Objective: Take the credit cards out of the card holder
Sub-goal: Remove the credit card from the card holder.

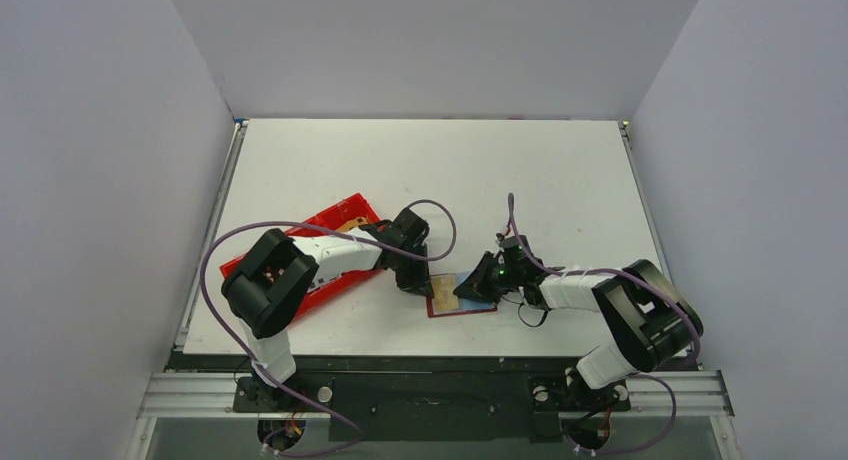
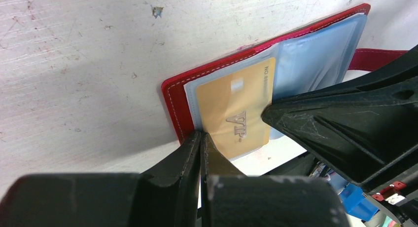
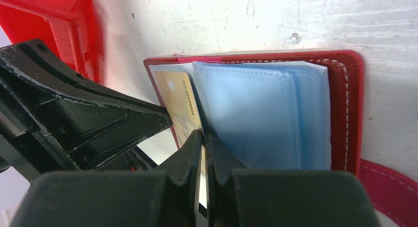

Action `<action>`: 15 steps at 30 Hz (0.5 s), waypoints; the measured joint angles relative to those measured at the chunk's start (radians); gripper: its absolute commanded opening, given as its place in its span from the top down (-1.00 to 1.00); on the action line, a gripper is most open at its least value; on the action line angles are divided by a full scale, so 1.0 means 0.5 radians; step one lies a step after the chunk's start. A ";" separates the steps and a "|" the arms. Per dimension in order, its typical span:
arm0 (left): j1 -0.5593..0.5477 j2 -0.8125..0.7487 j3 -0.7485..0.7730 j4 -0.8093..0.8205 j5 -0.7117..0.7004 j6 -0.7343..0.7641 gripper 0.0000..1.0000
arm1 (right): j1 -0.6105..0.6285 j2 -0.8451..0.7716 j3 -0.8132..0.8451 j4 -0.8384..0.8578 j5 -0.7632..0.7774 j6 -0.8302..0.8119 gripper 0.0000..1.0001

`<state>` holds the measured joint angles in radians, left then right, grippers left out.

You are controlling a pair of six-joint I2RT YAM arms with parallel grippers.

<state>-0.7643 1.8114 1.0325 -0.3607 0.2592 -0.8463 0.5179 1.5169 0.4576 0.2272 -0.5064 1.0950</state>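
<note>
The card holder (image 1: 458,310) lies open on the table between my two arms, its dark red cover (image 2: 173,96) around pale blue sleeves (image 3: 256,108). A gold credit card (image 2: 231,113) marked VIP sticks partly out of the left sleeve. My right gripper (image 3: 203,133) is shut on that card's (image 3: 177,96) right edge, and a tan strip shows between its fingers. My left gripper (image 2: 203,134) is shut, its tips at the card's left edge. In the top view the left gripper (image 1: 418,283) and right gripper (image 1: 472,288) face each other over the holder.
A bright red compartment tray (image 1: 335,242) lies to the left, partly under my left arm, and its wall (image 3: 54,19) shows in the right wrist view. The holder's red strap tab (image 3: 389,187) trails off its right side. Grey walls close in the table.
</note>
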 measured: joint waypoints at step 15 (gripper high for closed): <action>0.021 0.033 0.022 -0.010 0.042 -0.018 1.00 | -0.043 -0.121 -0.053 -0.027 0.082 -0.025 1.00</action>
<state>-0.7536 1.8278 1.0435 -0.3656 0.2802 -0.8555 0.4965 1.4567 0.4313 0.2134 -0.4652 1.0824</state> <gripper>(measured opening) 0.003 0.007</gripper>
